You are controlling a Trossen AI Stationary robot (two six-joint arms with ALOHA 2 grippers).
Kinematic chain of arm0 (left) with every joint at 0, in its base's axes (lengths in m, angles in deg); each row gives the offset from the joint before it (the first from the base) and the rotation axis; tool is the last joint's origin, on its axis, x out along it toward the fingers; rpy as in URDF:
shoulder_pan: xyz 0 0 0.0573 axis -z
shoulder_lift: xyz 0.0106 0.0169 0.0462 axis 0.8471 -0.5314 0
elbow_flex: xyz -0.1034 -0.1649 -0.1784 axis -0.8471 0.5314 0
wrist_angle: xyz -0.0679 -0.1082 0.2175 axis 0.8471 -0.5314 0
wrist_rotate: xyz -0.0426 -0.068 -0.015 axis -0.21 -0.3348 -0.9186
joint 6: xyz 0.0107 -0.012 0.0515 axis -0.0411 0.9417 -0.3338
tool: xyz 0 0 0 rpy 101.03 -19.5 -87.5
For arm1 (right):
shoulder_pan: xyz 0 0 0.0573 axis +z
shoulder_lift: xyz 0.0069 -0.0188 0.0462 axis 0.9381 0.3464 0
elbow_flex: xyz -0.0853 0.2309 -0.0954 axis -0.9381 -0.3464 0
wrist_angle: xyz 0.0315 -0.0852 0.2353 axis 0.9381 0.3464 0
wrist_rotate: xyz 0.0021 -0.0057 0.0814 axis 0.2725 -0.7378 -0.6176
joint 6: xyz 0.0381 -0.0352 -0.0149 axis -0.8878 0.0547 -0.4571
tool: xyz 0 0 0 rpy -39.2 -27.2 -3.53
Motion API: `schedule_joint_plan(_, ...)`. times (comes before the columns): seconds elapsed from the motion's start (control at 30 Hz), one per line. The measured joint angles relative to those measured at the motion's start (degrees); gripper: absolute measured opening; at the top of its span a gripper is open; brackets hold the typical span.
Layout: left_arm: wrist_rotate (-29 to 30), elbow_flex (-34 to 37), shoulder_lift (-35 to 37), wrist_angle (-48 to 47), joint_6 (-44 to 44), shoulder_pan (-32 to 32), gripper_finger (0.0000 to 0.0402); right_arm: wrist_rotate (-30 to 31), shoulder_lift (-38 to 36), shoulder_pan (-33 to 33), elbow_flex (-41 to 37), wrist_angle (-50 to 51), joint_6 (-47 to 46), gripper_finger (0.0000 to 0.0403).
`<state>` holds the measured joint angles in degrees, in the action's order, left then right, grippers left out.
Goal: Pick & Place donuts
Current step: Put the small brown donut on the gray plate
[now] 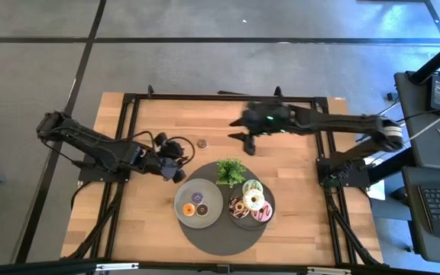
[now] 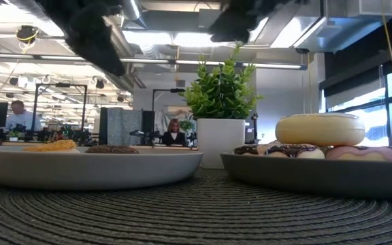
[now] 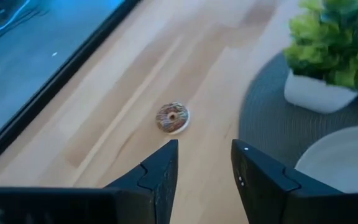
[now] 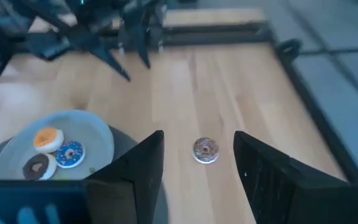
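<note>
A lone brown sprinkled mini donut (image 1: 202, 143) lies flat on the bare wood between the two grippers, also showing in the left wrist view (image 3: 172, 117) and the right wrist view (image 4: 206, 150). My left gripper (image 1: 176, 164) (image 3: 204, 168) hovers open, to the donut's near left. My right gripper (image 1: 248, 141) (image 4: 197, 168) hovers open to its right, the fingers pointing at it. The left grey plate (image 1: 208, 218) holds three minis: orange (image 4: 48, 138), blue (image 4: 71, 152) and brown (image 4: 37, 165). The right plate (image 1: 235, 219) carries larger iced donuts, a white one (image 2: 320, 128) on top.
Both plates sit on a round dark woven mat (image 1: 224, 237) at the table's near middle. A small leafy plant in a white pot (image 1: 231, 172) (image 2: 223, 102) stands on the mat's far edge, close to both grippers. Bare wood lies around the lone donut. People sit in the room behind.
</note>
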<state>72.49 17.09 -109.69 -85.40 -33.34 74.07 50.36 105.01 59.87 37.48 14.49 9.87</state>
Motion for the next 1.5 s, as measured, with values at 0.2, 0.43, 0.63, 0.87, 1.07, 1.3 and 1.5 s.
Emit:
schedule_joint_plan(0.2,-7.98,-0.02,-5.44,7.47,-14.70,-7.91,0.0143,9.12,-14.55,0.83,-15.09,-3.50,-5.50,0.0195)
schedule_joint_plan(0.43,-20.21,-0.02,-13.52,14.96,-21.18,-22.04,0.0143,12.00,-27.22,3.80,-31.04,-6.62,-11.77,0.0195)
schedule_joint_plan(0.63,-33.98,-0.01,-20.69,25.71,-26.01,-30.54,0.0143,12.20,-33.94,4.48,-40.14,-15.26,-9.58,0.0195)
schedule_joint_plan(0.87,-32.01,-0.02,-23.20,27.46,-21.86,-34.49,0.0143,12.18,-34.43,3.10,-45.85,-31.53,-1.97,0.0195)
schedule_joint_plan(1.07,-31.49,-0.02,-23.20,25.51,-17.88,-35.54,0.0143,12.17,-31.98,1.06,-46.65,-40.30,0.22,0.0195)
schedule_joint_plan(1.3,-31.68,-0.02,-23.20,23.11,-12.06,-34.97,0.0143,12.02,-28.28,0.09,-46.62,-43.07,-1.07,0.0195)
schedule_joint_plan(1.5,-29.76,-0.02,-23.20,23.11,-11.17,-34.24,0.0143,11.64,-25.83,-0.05,-46.62,-43.93,-2.85,0.0195)
